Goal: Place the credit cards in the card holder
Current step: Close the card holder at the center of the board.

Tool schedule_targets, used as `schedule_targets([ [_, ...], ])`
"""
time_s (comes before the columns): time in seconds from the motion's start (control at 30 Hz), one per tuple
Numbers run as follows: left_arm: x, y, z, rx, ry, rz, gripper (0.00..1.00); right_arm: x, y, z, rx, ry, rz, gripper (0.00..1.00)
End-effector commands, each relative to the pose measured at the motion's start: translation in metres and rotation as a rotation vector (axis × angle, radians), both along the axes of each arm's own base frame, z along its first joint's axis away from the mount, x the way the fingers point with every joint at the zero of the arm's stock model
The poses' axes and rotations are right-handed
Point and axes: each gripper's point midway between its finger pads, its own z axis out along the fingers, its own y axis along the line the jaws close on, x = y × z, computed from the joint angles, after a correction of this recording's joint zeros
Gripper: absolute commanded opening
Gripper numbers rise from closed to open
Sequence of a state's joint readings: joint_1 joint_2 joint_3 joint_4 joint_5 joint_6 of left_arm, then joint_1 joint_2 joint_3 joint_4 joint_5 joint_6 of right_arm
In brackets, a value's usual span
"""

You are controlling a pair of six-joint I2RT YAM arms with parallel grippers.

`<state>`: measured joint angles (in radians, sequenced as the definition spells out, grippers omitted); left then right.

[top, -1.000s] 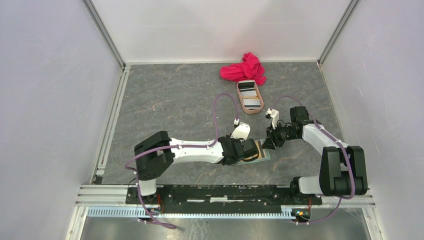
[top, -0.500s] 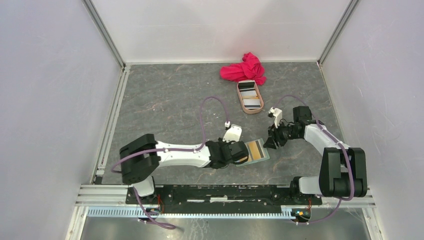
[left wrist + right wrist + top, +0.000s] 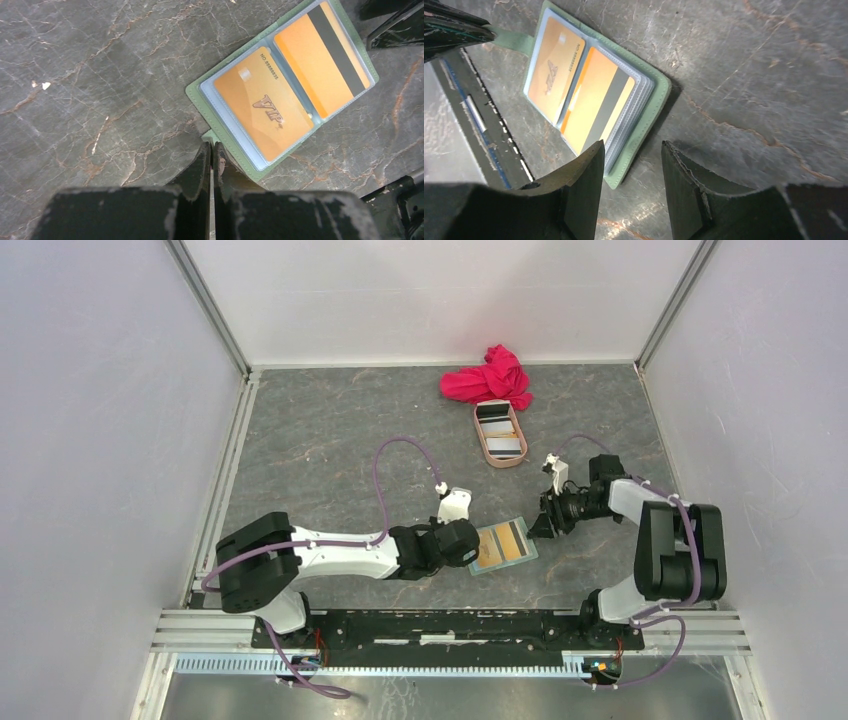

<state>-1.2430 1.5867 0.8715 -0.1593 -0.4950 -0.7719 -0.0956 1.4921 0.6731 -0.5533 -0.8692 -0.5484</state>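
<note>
The card holder [image 3: 194, 92] lies open and flat on the table [image 3: 330, 440], right of centre toward the near edge, between the two grippers. Its clear sleeves hold two orange credit cards: one face up with "VIP" lettering [image 3: 260, 105], one showing its black stripe [image 3: 322, 57]. The left gripper [image 3: 212, 146] sits at the holder's left edge with its fingers pressed together; it appears to pinch the green strap tab [image 3: 216, 136], though contact is partly hidden. The right gripper [image 3: 631, 144] is at the holder's right edge, fingers spread, holding nothing. Farther back, an oval tray [image 3: 477, 435] contains striped pale cards [image 3: 497, 425], beside a red cloth [image 3: 488, 375].
</note>
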Motion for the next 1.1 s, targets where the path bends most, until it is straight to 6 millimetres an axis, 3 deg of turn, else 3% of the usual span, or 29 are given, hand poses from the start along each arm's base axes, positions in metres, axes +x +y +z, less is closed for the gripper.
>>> schedule_targets([
  [0.0,0.003,-0.013,0.012,-0.093,-0.009,0.006,0.02,0.000,0.013,0.010,0.110,0.044,0.026,0.52],
  [0.47,0.002,-0.019,0.014,-0.126,0.002,-0.017,0.02,-0.010,0.020,-0.001,0.170,0.160,0.003,0.51],
  [0.67,0.002,-0.019,0.015,-0.129,0.001,-0.020,0.02,-0.009,0.019,-0.001,0.183,0.174,-0.015,0.45],
  [0.73,0.002,-0.019,0.015,-0.129,0.002,-0.020,0.02,-0.009,0.018,-0.002,0.183,0.178,-0.027,0.40],
  [0.93,0.001,-0.020,0.015,-0.134,0.005,-0.024,0.02,-0.008,0.017,-0.004,0.185,0.189,-0.038,0.13],
  [1.07,0.000,-0.022,0.017,-0.148,0.006,-0.030,0.02,-0.007,0.017,-0.002,0.189,0.181,-0.040,0.02],
])
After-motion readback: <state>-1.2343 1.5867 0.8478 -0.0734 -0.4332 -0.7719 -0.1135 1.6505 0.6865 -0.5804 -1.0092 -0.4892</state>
